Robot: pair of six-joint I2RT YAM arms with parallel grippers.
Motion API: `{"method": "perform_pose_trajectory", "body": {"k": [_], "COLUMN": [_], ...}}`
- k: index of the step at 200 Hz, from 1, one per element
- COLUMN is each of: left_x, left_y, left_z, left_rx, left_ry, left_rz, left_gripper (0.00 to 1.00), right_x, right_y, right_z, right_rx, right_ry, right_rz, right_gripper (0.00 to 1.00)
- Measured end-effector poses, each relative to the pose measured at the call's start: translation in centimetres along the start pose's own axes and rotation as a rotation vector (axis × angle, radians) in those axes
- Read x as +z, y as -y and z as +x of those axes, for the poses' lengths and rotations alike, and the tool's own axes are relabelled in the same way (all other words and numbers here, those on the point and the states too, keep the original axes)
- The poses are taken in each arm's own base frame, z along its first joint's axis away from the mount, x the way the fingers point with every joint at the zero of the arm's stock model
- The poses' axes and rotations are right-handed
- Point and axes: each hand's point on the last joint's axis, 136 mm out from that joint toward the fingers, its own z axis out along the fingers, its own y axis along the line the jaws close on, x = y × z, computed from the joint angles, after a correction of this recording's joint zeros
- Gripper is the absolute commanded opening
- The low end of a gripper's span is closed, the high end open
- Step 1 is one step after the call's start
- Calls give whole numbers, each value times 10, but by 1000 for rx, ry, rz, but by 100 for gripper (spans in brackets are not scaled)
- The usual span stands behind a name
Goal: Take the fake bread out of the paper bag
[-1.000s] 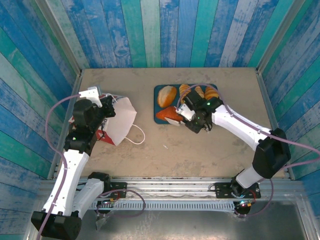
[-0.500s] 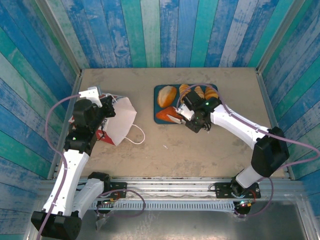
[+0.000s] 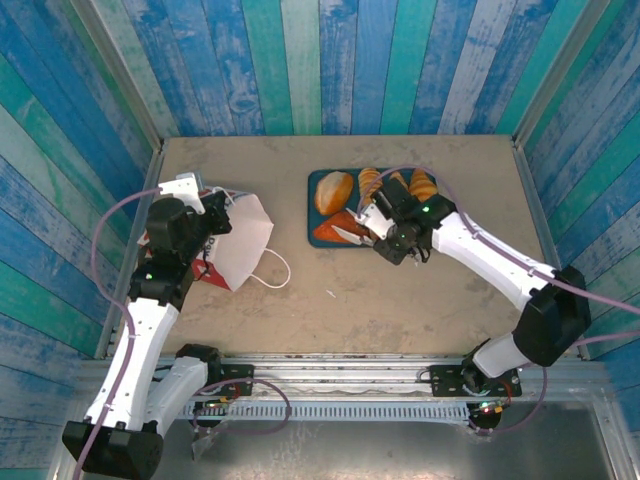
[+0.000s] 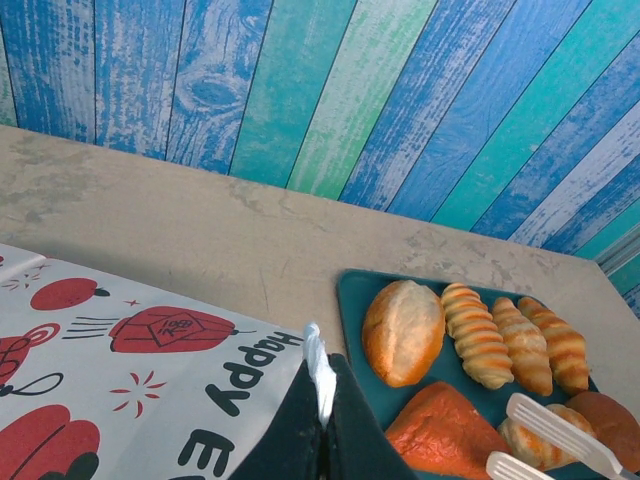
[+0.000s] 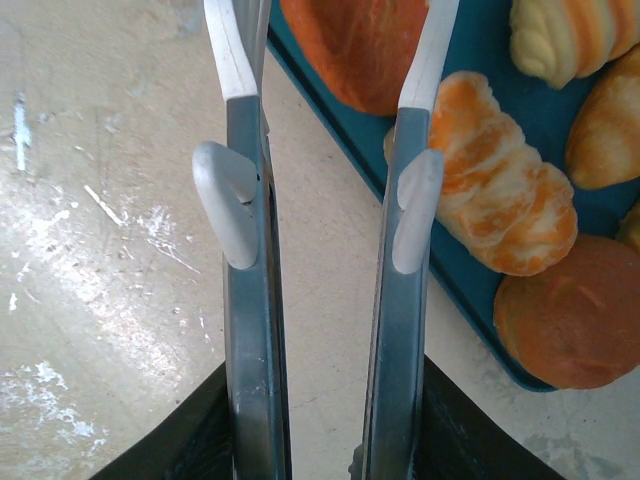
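Note:
The paper bag (image 3: 240, 245) lies on its side at the table's left, white with red prints (image 4: 150, 370). My left gripper (image 3: 215, 215) is shut on a white strip at the bag's rim (image 4: 322, 400). The fake bread sits on a teal tray (image 3: 312, 210): a bun (image 3: 333, 191), a triangular piece (image 3: 335, 230) and ridged croissants (image 3: 372, 182). My right gripper (image 3: 392, 240) is shut on grey tongs (image 5: 245, 250), whose white tips (image 3: 350, 234) are apart over the triangular piece (image 5: 360, 50), with nothing between them.
One cord handle (image 3: 272, 270) loops onto the table in front of the bag. Blue and green plank walls (image 3: 330, 60) close in the back and both sides. Bare tan table (image 3: 340, 300) lies between the bag, the tray and the arm bases.
My right arm has risen slightly, and the tongs still point left over the tray's front edge. The left arm and the bag have not moved.

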Motion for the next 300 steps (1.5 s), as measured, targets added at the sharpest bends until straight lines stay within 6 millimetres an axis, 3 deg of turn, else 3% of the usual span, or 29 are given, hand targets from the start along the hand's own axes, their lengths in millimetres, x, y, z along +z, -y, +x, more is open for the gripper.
{"method": "perform_pose_trajectory", "body": {"k": [62, 146, 180, 212, 249, 300], "left_x": [2, 4, 4, 4, 3, 1], "left_y": [3, 8, 8, 8, 8, 9], "left_z": [-5, -8, -8, -8, -9, -10], "left_rx": [1, -14, -16, -16, -16, -15], "left_ry": [14, 20, 23, 23, 25, 32], "left_rz": [16, 39, 39, 39, 40, 43], "left_gripper": [0, 0, 0, 0, 0, 0], "right_x": [-25, -95, -106, -102, -82, -37], "right_y": [7, 51, 97, 136, 163, 179], "right_z": [-12, -17, 7, 47, 95, 139], "right_rx": [25, 131, 327, 544, 766, 982], "right_ry": [113, 341, 349, 321, 246, 115], "right_rz": [41, 269, 358, 399, 413, 360], "right_gripper": [38, 36, 36, 36, 36, 37]}}
